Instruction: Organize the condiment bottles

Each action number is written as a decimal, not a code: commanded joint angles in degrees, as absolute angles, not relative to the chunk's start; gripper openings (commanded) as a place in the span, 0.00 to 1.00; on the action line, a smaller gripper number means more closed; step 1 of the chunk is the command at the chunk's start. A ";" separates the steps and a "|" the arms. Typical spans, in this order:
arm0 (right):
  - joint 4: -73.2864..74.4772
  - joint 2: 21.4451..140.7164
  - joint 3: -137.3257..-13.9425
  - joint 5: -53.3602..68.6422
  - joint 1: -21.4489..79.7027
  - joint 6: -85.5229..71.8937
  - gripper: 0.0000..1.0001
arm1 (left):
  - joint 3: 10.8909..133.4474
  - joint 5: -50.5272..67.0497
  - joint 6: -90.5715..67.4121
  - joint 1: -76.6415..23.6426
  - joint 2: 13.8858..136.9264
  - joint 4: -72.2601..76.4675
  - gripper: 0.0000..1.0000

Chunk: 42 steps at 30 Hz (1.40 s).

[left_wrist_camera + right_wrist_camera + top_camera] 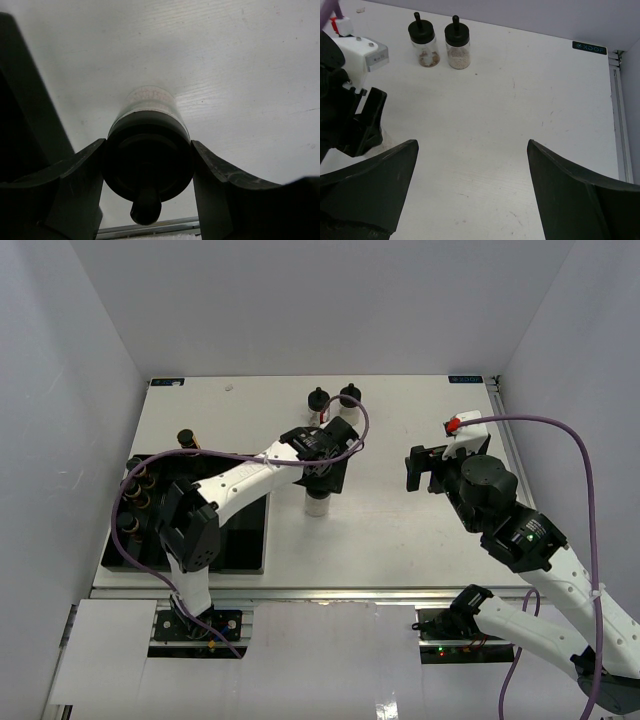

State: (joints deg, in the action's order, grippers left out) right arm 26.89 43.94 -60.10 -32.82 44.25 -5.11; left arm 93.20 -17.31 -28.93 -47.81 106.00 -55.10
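Left wrist view: left claw [148,152] clenched on a squat bottle [150,112]. Its fingers [75,185] press against either side of the black cap [120,165]. Pale powder shows through the glass below the cap. Cannot tell whether the base rests on the tabletop [400,530] or hangs just off it.

Top view: gripped bottle is about mid-table, a little toward the near edge, well apart from the tray [245,540] at the left edge. Tray holds several slim bottles [135,502] in its slots nearest the left edge. A dark bottle [186,438] stands at the tray's far edge; in a slot or just outside it, cannot tell. Two more stand side by side near the middle of the far edge: a brownish-powder bottle [424,42] and a pale-powder bottle [457,42].

Right claw [472,150]: released, jaws wide, nothing between them, over bare table toward the right edge.

Judgement: step in hand looks like carrying the gripped bottle to the tray.

What could go wrong:
- Grip is on the cap only, with the heavier glass body below it. A quick swing could tilt the bottle or let the round cap slip from the fingers.
- Cap might work loose under the load and spill powder.
- Coming down off-centre, the base could catch a slot rim and tip.
- The left arm's own links pass over the tray, so a low return path could knock the slim bottles.
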 commanded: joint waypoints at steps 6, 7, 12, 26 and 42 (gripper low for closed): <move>25.22 44.43 -60.52 -32.29 43.95 -5.89 0.96 | 89.82 -27.56 -39.42 -46.80 87.71 -69.37 0.00; 25.25 44.58 -60.58 -32.11 43.97 -6.00 0.96 | 88.11 -27.77 -40.77 -46.65 85.98 -70.16 0.00; 25.79 45.12 -61.25 -30.78 43.95 -6.59 0.96 | 79.04 -27.11 -46.67 -46.58 76.20 -74.34 0.00; 27.12 44.70 -62.19 -29.15 43.86 -8.03 0.96 | 63.81 -28.39 -56.55 -46.49 63.21 -74.93 0.00; 26.46 43.59 -61.08 -29.88 43.86 -6.43 0.96 | 56.52 -30.85 -56.50 -46.32 64.66 -64.16 0.00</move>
